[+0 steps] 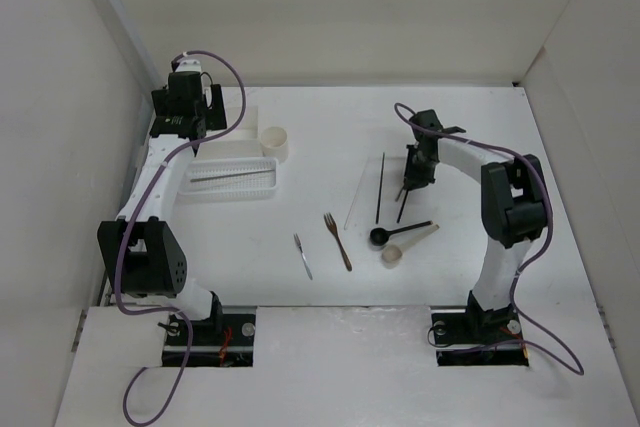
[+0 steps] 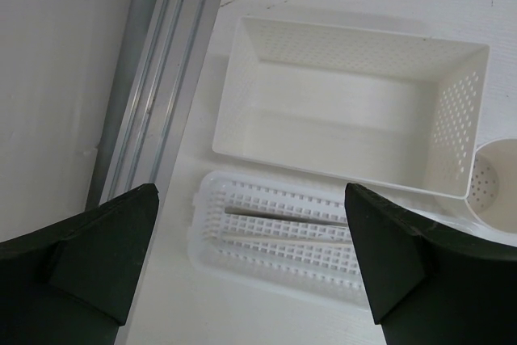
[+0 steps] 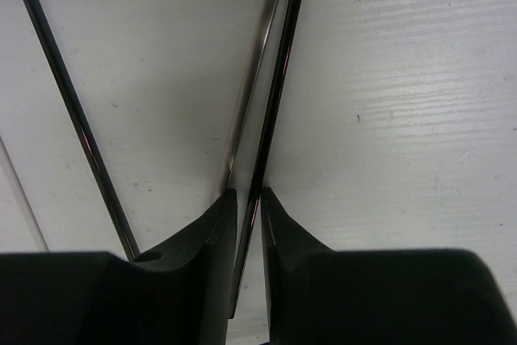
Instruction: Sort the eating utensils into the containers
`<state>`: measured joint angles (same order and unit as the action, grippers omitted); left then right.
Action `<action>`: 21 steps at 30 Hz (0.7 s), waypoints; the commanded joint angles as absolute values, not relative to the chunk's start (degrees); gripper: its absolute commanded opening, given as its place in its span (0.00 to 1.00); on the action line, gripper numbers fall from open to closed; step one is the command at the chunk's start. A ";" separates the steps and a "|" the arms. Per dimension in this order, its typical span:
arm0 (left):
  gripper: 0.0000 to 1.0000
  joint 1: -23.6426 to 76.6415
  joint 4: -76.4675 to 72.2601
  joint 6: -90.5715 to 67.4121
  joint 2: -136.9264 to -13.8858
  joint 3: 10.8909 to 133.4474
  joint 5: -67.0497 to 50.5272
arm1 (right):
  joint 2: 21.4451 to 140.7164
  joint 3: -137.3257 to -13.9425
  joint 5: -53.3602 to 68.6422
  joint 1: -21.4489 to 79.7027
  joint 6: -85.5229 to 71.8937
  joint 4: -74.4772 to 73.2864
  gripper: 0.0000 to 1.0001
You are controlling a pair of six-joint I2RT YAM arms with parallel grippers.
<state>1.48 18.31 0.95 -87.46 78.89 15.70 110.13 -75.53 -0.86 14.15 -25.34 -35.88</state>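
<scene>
R gripper (image 3: 249,199): fingers nearly together, pinching a dark chopstick (image 3: 279,78) near its lower end; the stick runs up between the tips, the pale line just beside it is a separate grey metal stick. Grip low and narrow bc the stick is so thin.
2nd dark stick (image 3: 65,94): lies loose on the table (image 1: 480,127), apart from the held one, slanting off to the L in the wrist view. Prob left for a later pick.
R arm, top view: gripper (image 1: 412,185) sits over the stick pair (image 1: 381,187) in the right half of the table, pointing down, so it can pinch from above.
L gripper (image 2: 250,272): fingers wide apart, nothing between them; hovers over the far-left corner above the containers. Looks parked, out of the R arm's way.
Tray (image 2: 212,236): slotted sides, near the left edge, already holds a few long thin sticks (image 2: 291,228) laid lengthwise; the shape suits them, so I judge the held stick goes there.
Box (image 2: 242,54): nothing in it, touching the tray's far side.
Cup (image 1: 275,141): just beside the tray's far-right corner; inside not visible enough to tell.
Forks: brown fork (image 1: 338,242) and grey fork (image 1: 302,255) lie mid-table toward the near edge, unsorted.
Spoons: black spoon (image 1: 398,232) and beige spoon (image 1: 408,244) lie close together, just near-side of the R gripper, unsorted.
Progress: early-to-mid, my guess; only sticks are binned.
</scene>
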 commanded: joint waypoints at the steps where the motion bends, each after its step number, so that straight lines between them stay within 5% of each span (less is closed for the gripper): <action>1: 1.00 1.49 16.17 0.35 -84.29 79.01 17.75 | 111.71 -76.73 -1.32 13.97 -25.66 -36.47 0.24; 7: 1.00 1.49 15.12 0.35 -84.29 79.01 19.07 | 111.71 -76.20 -0.62 12.30 -25.66 -36.47 0.00; 15: 1.00 1.49 15.12 0.96 -83.76 79.01 19.07 | 108.04 -73.48 0.70 11.25 -25.66 -34.28 0.00; 21: 1.00 2.54 19.77 8.68 -83.76 80.85 7.67 | 100.56 -71.72 -4.83 11.25 -26.19 -32.61 0.00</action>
<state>1.58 18.06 3.95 -86.65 78.89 14.55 106.02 -71.48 -0.58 11.86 -25.71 -34.52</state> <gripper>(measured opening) 0.997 0.018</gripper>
